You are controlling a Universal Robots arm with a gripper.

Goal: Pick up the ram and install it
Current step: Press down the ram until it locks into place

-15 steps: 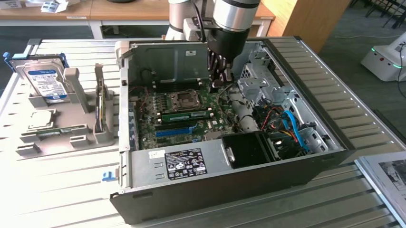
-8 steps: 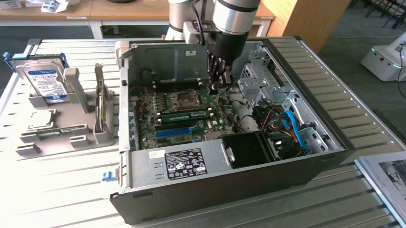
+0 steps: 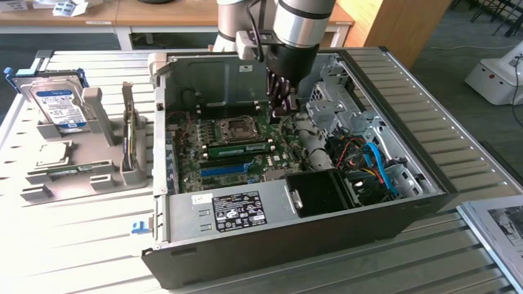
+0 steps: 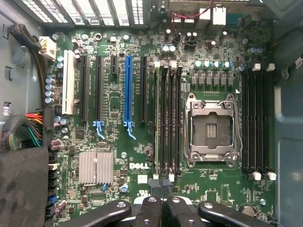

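The jaws (image 3: 282, 109) are seen inside the open case (image 3: 425, 184), well above the board (image 4: 118, 156). In the wrist view the two fingers (image 4: 156, 208) are pressed together, with nothing visible between them. Just in front of the fingertips a row of slots (image 4: 166, 123) is found beside the socket; a thin green edge stands in the slot at the side away from the socket, and this appears to be the ram (image 4: 156, 123), upright in its slot. In the exterior view the ram (image 3: 239, 147) is seen as a long green stick lying across the board, just below the socket (image 3: 239, 127), but not touched by the jaws. The white latches (image 4: 163, 63) at the end of the slots are visible.

A second group of slots (image 4: 258, 118) is placed on the other side of the socket. A blue slot (image 4: 128, 90) and a silver heatsink (image 4: 96, 167) are seen farther away on the board.

Outside the case, at the exterior view's left, a grey holder (image 3: 82, 159) stands on the table (image 3: 82, 245). A hard drive (image 3: 56, 105) with a blue label is kept upright in it, and a square chip (image 3: 51, 153) lies in front of the drive.
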